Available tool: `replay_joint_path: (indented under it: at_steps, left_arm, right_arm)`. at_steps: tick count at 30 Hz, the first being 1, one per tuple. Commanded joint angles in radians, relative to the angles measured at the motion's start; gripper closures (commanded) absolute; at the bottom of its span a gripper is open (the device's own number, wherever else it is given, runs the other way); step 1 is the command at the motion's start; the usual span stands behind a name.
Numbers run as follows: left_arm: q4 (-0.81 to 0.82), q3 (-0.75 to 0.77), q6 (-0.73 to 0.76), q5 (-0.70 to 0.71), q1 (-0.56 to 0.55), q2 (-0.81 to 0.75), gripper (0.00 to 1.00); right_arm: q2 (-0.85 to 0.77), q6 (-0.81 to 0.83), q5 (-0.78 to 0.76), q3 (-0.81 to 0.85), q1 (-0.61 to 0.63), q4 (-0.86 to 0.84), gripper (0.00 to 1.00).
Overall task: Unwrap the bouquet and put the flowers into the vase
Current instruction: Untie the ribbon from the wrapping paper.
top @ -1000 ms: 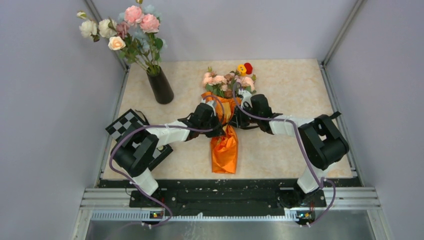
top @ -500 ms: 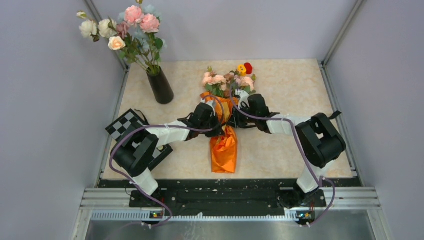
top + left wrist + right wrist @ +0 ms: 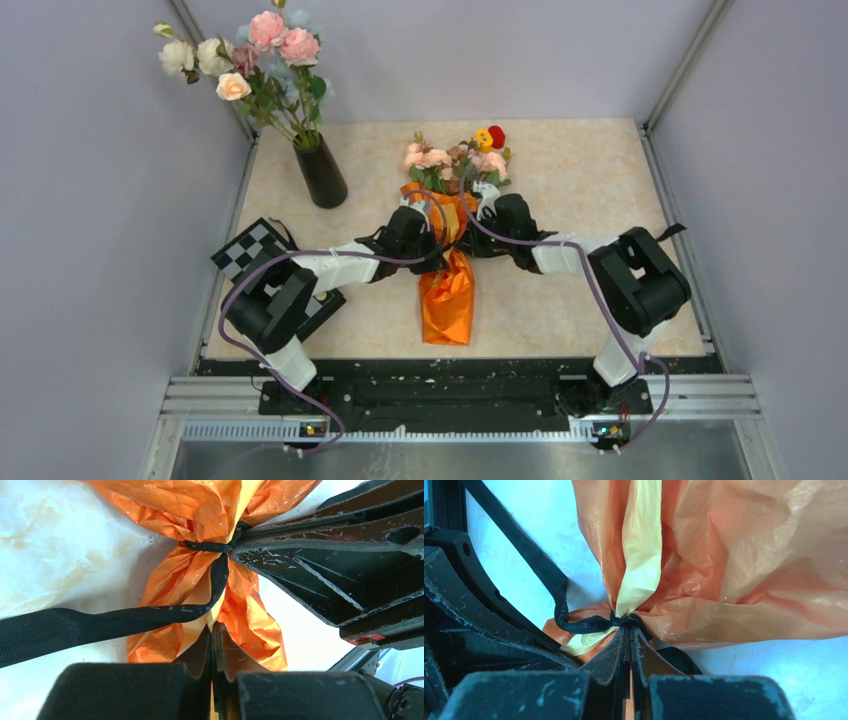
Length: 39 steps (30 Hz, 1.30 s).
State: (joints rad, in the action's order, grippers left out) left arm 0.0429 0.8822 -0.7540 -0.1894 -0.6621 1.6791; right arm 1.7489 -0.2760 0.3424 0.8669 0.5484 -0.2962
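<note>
The left gripper [image 3: 212, 630] has its fingers pressed together. The tips lie against the orange paper [image 3: 250, 625], just below the place where the black ribbon [image 3: 100, 622] bends away to the side. I cannot tell if any paper is caught between them. The right gripper [image 3: 626, 630] is also closed, and its tips touch the small knot of the ribbon. Whether it pinches the ribbon, I cannot tell. The two grippers meet at this tied waist from opposite sides.

The bouquet [image 3: 447, 290] lies flat in the middle of the marble-pattern table [image 3: 580, 170], with its closed end toward the arms' bases. The paper is shiny and crumpled, with a pale yellow layer inside. The flowers [image 3: 432, 160], pink and peach with green leaves, come out at the far end, beside the yellow and red heads [image 3: 484, 138]. The vase [image 3: 322, 172], glossy black, stands upright at the far left, well apart, and holds a taller white-and-pink bunch [image 3: 255, 50].
</note>
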Motion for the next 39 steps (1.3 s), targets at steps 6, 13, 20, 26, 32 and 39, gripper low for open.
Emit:
replay_joint_path:
  at_steps: [6,13,20,26,32,39]
  left_arm:
    - [0.015,-0.054,-0.027,0.013,-0.002,0.001,1.00]
    - [0.009,-0.064,-0.032,0.031,-0.002,-0.013,1.00]
    - [-0.052,-0.058,0.074,0.024,0.008,-0.055,1.00]
    - [-0.144,-0.078,0.211,-0.040,0.052,-0.110,1.00]
    - [-0.171,-0.096,0.298,-0.154,0.089,-0.143,1.00]
    - [-0.169,-0.104,0.323,-0.231,0.109,-0.159,1.00]
  right_arm:
    - [-0.101,-0.181,-0.158,-0.159,0.011,-0.304,1.00]
    - [-0.147,-0.182,-0.254,-0.199,0.012,-0.297,1.00]
    - [-0.216,-0.064,-0.177,-0.146,0.008,-0.108,0.92]
    - [-0.306,0.006,-0.067,-0.149,-0.011,-0.007,0.63]
    - [-0.278,0.091,0.204,-0.084,0.030,0.067,0.66]
    - [-0.175,0.081,0.212,-0.020,0.086,0.005,0.72]
